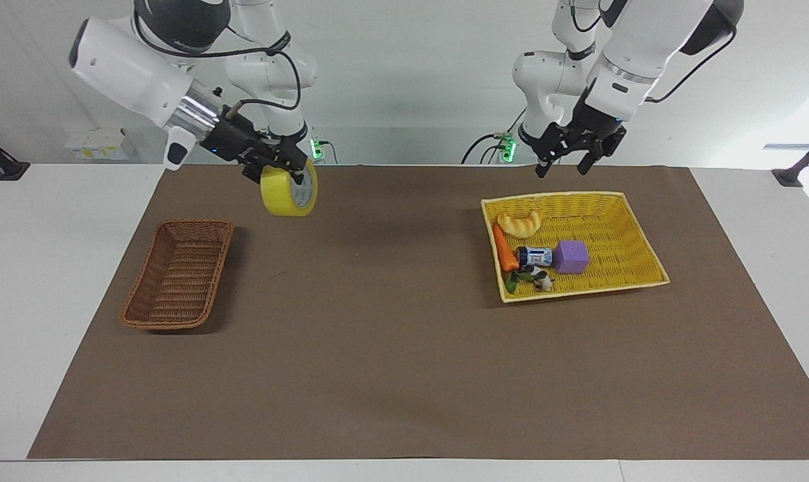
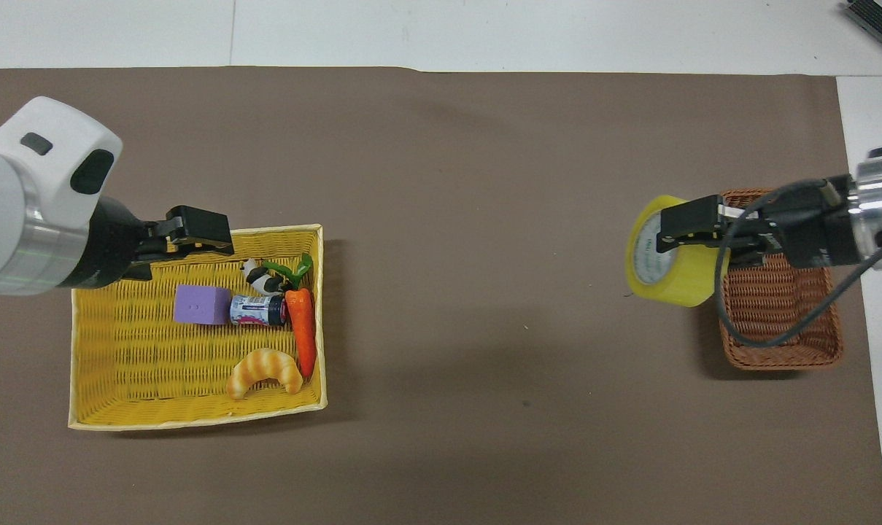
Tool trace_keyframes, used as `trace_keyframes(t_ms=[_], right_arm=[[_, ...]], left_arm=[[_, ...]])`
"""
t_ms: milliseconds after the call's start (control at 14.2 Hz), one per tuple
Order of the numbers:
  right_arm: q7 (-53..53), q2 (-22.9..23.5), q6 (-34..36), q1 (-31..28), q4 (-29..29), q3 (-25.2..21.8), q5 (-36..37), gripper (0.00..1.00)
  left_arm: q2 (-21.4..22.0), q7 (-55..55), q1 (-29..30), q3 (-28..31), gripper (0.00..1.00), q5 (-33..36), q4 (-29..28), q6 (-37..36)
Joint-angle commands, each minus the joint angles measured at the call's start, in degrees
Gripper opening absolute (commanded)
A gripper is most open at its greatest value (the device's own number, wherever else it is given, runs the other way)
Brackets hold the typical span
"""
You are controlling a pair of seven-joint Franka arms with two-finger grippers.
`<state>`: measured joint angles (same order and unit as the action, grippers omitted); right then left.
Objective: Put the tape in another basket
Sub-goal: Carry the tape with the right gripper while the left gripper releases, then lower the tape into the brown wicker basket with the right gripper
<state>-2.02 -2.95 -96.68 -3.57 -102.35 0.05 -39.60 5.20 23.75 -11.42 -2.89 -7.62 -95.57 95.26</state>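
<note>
Right pincer (image 1: 290, 175) gripping tape (image 1: 288, 191) (airborne), left pincer (image 1: 573, 157) spread

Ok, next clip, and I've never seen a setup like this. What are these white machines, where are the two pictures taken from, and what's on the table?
These are two robot arms at a table, each ending in a two-finger gripper. One picture faces the robots from across the table; the other looks steeply down from above their own end, so the sides appear swapped. The right gripper holds the tape, a yellow roll, in the air over the brown mat, close to the brown wicker basket but not yet in it. The left gripper waits over the yellow tray, jaws open and empty. In the tray lie a croissant, a carrot, a small can, a purple cube and a panda figure.
</note>
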Motion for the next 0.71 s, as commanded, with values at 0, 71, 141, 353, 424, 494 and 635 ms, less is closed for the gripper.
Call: trace_keyframes(t_ms=[0, 71, 141, 353, 424, 494, 635], right_arm=[[5.3, -0.6, 0.6, -1.9, 0.2, 0.9, 14.3, 0.0], [5.4, -0.6, 0.0, -1.3, 0.2, 1.2, 21.4, 0.0], [5.5, -0.3, -0.5, -1.0, -0.1, 1.3, 25.0, 0.0], [13.8, 2.2, -4.2, -1.7, -0.9, 1.2, 34.8, 0.0], [15.0, 3.6, -5.7, -1.6, -1.1, 1.3, 39.5, 0.0], [16.0, 5.2, -7.1, -1.7, -1.5, 1.3, 42.6, 0.0], [18.2, 7.3, -11.1, -2.5, -3.6, 1.1, 44.9, 0.0]], left_arm=[[0.5, -10.6, 7.1, -0.5, 1.0, 2.7, 0.2, -2.5], [0.5, -14.2, 9.5, -0.5, 1.0, 2.7, 0.1, -2.9], [0.5, -18.3, 12.0, -0.4, 1.0, 2.7, -0.1, -2.9], [0.9, -28.1, 18.5, -0.4, 1.0, 3.3, -1.5, -3.9], [0.8, -28.8, 18.1, -0.5, 1.0, 5.3, -1.2, -4.5], [0.9, -28.9, 17.9, -0.8, 1.0, 6.6, -1.3, -4.0], [0.6, -29.2, 17.9, -0.9, 1.0, 7.7, -1.1, -4.0]])
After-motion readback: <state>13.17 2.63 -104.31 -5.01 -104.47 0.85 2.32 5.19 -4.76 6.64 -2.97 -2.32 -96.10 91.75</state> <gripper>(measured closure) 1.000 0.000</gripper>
